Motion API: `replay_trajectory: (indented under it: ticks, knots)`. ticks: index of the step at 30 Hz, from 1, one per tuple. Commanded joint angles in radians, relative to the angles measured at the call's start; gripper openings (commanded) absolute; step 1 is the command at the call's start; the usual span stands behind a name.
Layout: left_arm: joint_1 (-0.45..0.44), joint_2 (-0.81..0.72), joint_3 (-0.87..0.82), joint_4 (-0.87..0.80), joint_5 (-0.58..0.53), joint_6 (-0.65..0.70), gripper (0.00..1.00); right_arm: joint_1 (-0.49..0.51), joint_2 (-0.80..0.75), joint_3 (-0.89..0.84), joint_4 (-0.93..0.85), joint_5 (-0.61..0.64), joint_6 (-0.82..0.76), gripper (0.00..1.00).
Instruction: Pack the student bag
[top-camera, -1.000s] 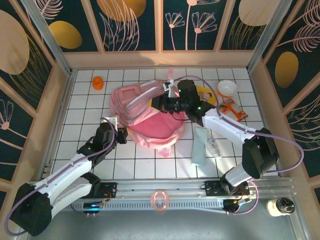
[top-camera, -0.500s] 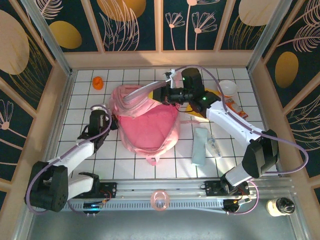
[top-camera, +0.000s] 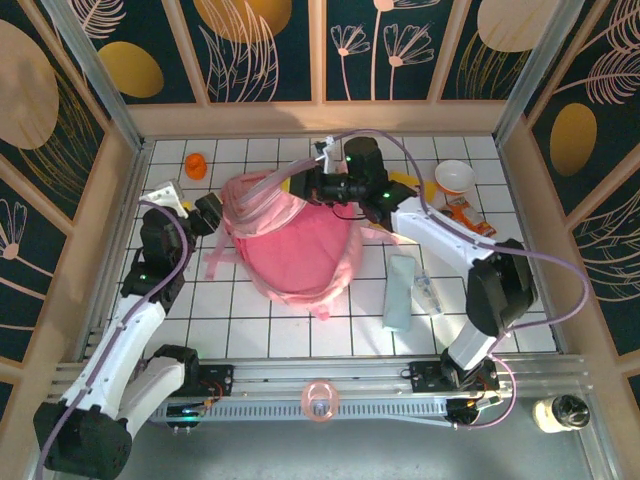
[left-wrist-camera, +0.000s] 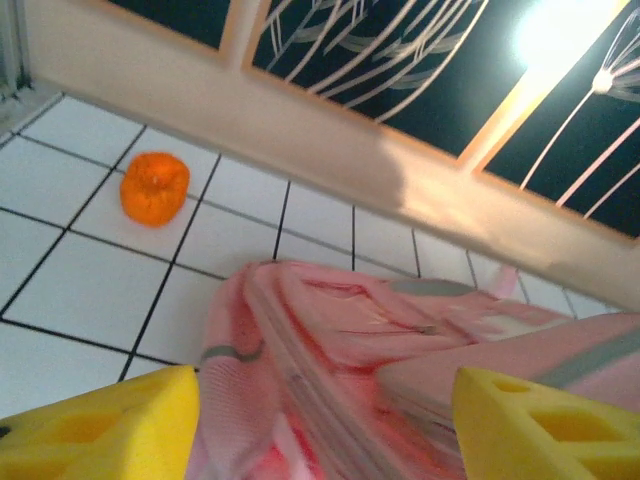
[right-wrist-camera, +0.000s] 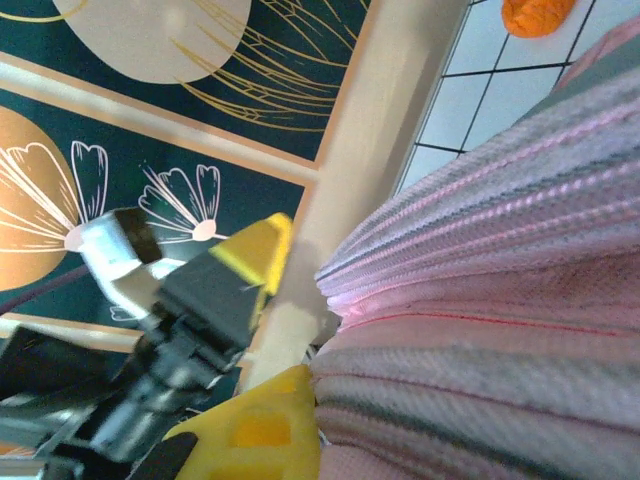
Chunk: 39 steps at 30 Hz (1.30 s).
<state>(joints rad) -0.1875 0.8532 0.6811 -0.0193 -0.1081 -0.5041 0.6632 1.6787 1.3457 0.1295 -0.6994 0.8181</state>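
— White-tiled table (top-camera: 250, 330), dark flower-painted wall (top-camera: 400, 50) behind it. Where does the student bag (top-camera: 300, 245) lie?
— Mid-table, toward the far side. It has slid nearer the front and farther left than a second ago.
— And the left gripper (top-camera: 213, 214)?
— It was shut at the bag's left side. Now its fingers (left-wrist-camera: 100, 430) are spread, just beside the bag, and the arm has swung to the far left, near a small orange thing (top-camera: 196, 165).
— And the right gripper (top-camera: 305, 185)?
— Pinching the bag's far rim, as before, only shifted leftward.
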Motion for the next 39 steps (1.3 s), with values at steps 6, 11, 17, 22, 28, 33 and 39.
replay_trajectory:
  ticks: [6,11,17,22,28,33,39]
  knots:
    - [0.005,0.028,0.163,-0.21,-0.08,-0.071,0.73,0.068,0.167,0.137,0.255,0.011,0.057,0.0]
    - [0.005,0.06,0.204,-0.21,-0.027,-0.088,0.73,0.081,0.209,0.109,0.255,0.082,0.088,0.08]
    - [0.005,0.086,0.179,-0.168,0.116,-0.063,0.75,0.081,0.145,-0.146,0.218,0.144,0.156,0.42]
    - [0.005,0.095,0.095,-0.119,0.167,-0.095,0.75,0.088,0.077,-0.286,0.081,0.173,0.159,0.49]
    - [0.005,0.13,0.023,-0.072,0.218,-0.125,0.74,0.096,0.019,-0.367,-0.079,0.217,0.147,0.53]
    - [0.005,0.185,0.017,-0.047,0.278,-0.125,0.73,0.093,-0.027,-0.362,-0.224,0.248,0.114,0.58]
    - [0.005,0.247,0.017,0.021,0.427,-0.126,0.65,0.094,-0.049,-0.316,-0.329,0.258,0.09,0.59]
